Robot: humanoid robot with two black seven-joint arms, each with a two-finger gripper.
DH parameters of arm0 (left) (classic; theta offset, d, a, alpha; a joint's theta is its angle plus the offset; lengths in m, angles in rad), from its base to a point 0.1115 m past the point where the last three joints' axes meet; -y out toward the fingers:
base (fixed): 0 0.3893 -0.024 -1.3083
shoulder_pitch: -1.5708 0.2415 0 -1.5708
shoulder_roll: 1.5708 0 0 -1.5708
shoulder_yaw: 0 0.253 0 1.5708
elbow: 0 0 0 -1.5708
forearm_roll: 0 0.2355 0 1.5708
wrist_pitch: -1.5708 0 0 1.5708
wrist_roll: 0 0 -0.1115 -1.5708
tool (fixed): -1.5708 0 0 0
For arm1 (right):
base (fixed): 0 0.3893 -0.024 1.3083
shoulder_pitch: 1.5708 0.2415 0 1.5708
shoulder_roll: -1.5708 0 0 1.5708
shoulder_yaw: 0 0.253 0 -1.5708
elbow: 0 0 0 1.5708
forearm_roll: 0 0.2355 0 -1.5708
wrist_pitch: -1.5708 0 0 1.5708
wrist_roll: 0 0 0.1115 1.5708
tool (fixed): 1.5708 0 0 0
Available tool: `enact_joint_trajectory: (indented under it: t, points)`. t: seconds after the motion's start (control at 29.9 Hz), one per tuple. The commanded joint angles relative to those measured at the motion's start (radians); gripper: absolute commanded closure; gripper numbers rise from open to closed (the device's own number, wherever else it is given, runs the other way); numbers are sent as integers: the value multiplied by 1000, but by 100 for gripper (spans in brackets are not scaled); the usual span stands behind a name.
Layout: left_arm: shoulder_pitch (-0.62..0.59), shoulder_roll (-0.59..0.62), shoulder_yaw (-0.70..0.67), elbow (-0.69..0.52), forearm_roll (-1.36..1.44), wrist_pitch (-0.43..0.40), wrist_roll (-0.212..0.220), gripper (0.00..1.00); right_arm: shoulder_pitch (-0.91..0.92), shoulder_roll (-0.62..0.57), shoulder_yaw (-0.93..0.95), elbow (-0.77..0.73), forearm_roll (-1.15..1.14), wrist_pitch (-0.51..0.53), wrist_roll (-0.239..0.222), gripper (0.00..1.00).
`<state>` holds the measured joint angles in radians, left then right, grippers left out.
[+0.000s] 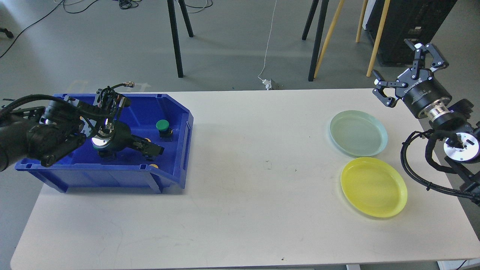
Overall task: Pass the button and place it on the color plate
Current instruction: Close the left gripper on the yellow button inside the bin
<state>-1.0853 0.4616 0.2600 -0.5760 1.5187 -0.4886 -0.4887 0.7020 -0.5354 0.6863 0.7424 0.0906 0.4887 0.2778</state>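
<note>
White table point(240, 195) fills the view, gray floor beyond. Near its right edge lies a yellow plate point(374, 186), a pale green plate point(358, 132) just behind it. At the left end sits a blue bin point(112, 176); a green button point(162, 125) stands inside toward its right wall. The left gripper point(152, 150) reaches low into the bin, its fingers too dark to tell apart. The right gripper point(410, 73) hovers past the far right corner, fingers spread wide, empty.
</note>
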Motion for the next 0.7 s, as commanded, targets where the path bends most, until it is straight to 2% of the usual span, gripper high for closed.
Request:
enact_joint_trajectory:
  t: [0.0,0.07,0.13,0.27,0.53,0.67]
  points:
    - [18,-9,-1,18,0,0,0,4,-10,-1,1,0,0,0,0,0]
    - [19,-14,-1,22,0,0,0,9,-15,-1,10,0,0,0,0,0]
    - [19,-14,1,24,2,0,0,24,-22,-1,19,0,0,0,0,0]
    - [21,-14,2,24,3,19,0,43,-30,-1,21,0,0,0,0,0]
    - [22,-17,1,41,2,41,0,45,-49,-1,35,3,0,0,0,0]
    - [21,-29,1,42,2,44,0,41,-58,-1,41,3,0,0,0,0]
